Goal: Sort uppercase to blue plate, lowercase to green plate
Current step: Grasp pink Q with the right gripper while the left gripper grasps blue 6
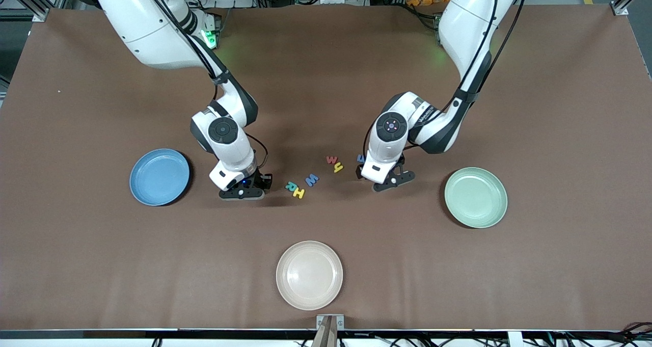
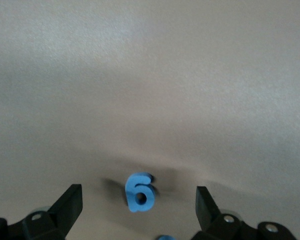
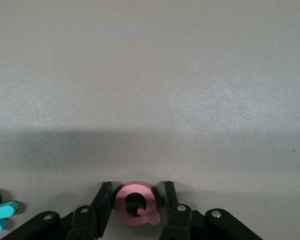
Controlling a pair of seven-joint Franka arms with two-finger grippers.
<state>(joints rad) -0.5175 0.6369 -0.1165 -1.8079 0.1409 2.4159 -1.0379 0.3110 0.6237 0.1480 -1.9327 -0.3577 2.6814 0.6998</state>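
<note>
The right gripper (image 3: 136, 212) is low on the table beside the letter cluster, fingers (image 3: 102, 200) closing on the red Q (image 3: 135, 206); it does not bear the Q's weight yet. The step is picking the Q. Next comes a lift and carry to the blue plate (image 1: 159, 177). The left gripper (image 2: 139, 202) hangs spread wide around the blue g (image 2: 140, 192), near the green plate (image 1: 476, 197).

Even overhead light, soft shadows under the arms; wrist views hazy, washed-out.
</note>
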